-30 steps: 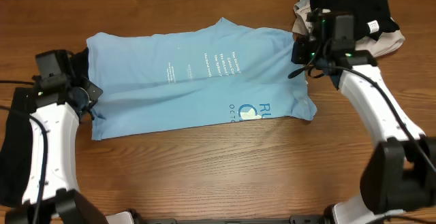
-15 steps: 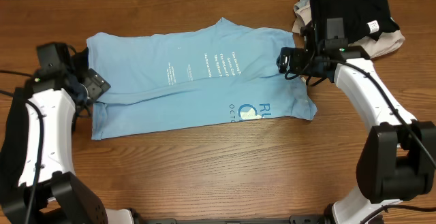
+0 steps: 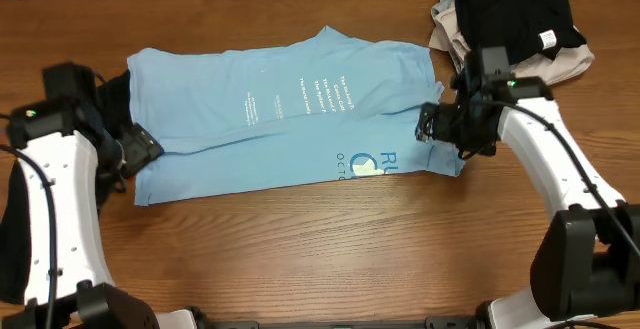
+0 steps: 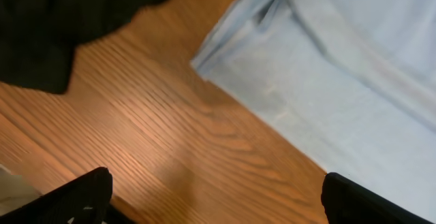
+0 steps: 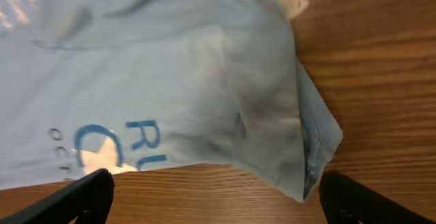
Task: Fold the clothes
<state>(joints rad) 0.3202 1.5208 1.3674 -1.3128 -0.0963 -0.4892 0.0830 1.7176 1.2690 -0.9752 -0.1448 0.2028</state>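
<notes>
The light-blue T-shirt [image 3: 290, 114] lies spread across the middle of the table with its lettering facing up. My left gripper [image 3: 140, 152] hovers at the shirt's front left corner. In the left wrist view it [image 4: 218, 203] is open over bare wood, and the shirt's edge [image 4: 340, 94] lies just beyond it. My right gripper [image 3: 432, 129] hovers over the shirt's front right corner. The right wrist view shows it [image 5: 218, 200] open and empty, with the rumpled corner [image 5: 317, 156] near its right finger [image 5: 368, 200]. A black garment [image 3: 110, 99] lies under my left arm.
A folded black garment [image 3: 515, 14] with a white label sits on a beige one [image 3: 570, 64] at the back right. Bare wooden table [image 3: 320, 239] runs along the front. The black cloth [image 4: 61, 20] fills the upper left of the left wrist view.
Both grippers have opened. The right gripper has moved toward the front, from the shirt's far right part to its front right corner. The left gripper has shifted frontward along the left edge.
</notes>
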